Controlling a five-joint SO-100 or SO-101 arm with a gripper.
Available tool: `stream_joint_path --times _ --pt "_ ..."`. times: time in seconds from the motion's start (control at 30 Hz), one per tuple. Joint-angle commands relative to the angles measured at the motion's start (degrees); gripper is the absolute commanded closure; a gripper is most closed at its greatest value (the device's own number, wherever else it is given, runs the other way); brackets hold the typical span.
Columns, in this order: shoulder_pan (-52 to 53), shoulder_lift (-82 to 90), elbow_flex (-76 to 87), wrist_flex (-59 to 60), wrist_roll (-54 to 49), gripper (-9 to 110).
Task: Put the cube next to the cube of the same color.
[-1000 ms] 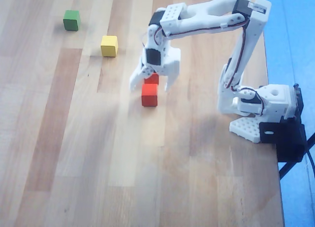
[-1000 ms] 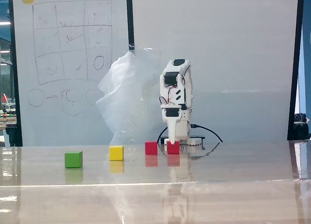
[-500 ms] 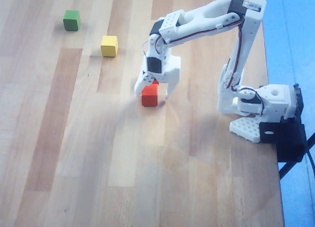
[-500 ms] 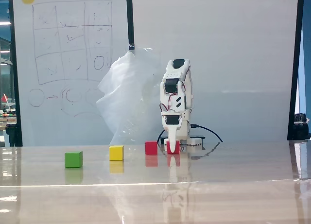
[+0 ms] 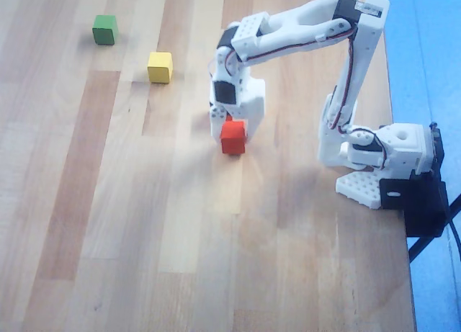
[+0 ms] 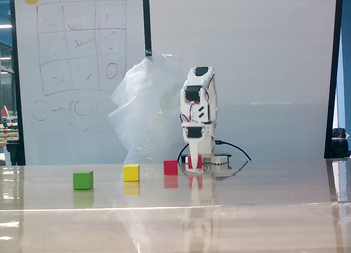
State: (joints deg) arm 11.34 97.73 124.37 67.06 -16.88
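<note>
Two red cubes show. One red cube [image 5: 233,140] [image 6: 198,161] sits between the fingers of my white gripper [image 5: 233,130] [image 6: 194,165], which is shut on it. In the fixed view it hangs slightly above the table. The other red cube [image 6: 170,167] rests on the table just to its left in that view. In the overhead view only a sliver of this second red cube [image 5: 229,118] peeks out from under the gripper.
A yellow cube [image 5: 160,66] [image 6: 131,172] and a green cube [image 5: 105,29] [image 6: 83,180] stand further out on the wooden table. The arm's base [image 5: 382,155] sits at the table's right edge in the overhead view. Behind the arm, a whiteboard and a plastic sheet [image 6: 142,110].
The gripper has closed on the nearer red cube, raised it a little and shifted it rightward in the overhead view. The other cubes have not moved.
</note>
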Motion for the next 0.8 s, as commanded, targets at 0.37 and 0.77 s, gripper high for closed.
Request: stream_joint_path --times 0.37,0.77 --pt "3.25 3.34 -45.44 30.41 -11.07 102" --pt "20.83 -8.61 -45.26 20.57 -19.51 102"
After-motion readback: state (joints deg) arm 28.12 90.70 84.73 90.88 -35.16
